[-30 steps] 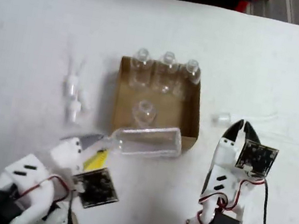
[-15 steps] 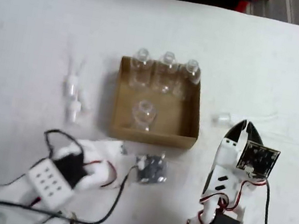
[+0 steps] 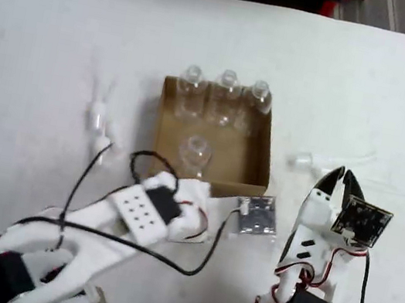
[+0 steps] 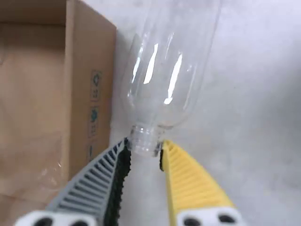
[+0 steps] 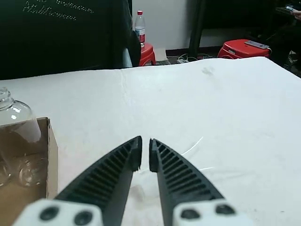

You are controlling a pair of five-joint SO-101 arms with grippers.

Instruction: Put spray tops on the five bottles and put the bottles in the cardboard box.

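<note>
Slippage is the main risk: the left gripper (image 4: 143, 153) pinches only the smooth bare neck of the clear bottle (image 4: 164, 70). The bottle's body stretches away from the jaws, just beside the cardboard box (image 4: 89, 94) outer wall, toward the table (image 4: 263, 117) right edge, and could swing and knock the box. The right gripper (image 5: 145, 157) is pressed nearly together, empty

The white table (image 3: 371, 87) carries a cardboard box (image 3: 255, 186) midway between its side edges. Spray tops (image 3: 97, 119) lie leftward of the box, and one spray top (image 3: 300, 160) lies rightward.
</note>
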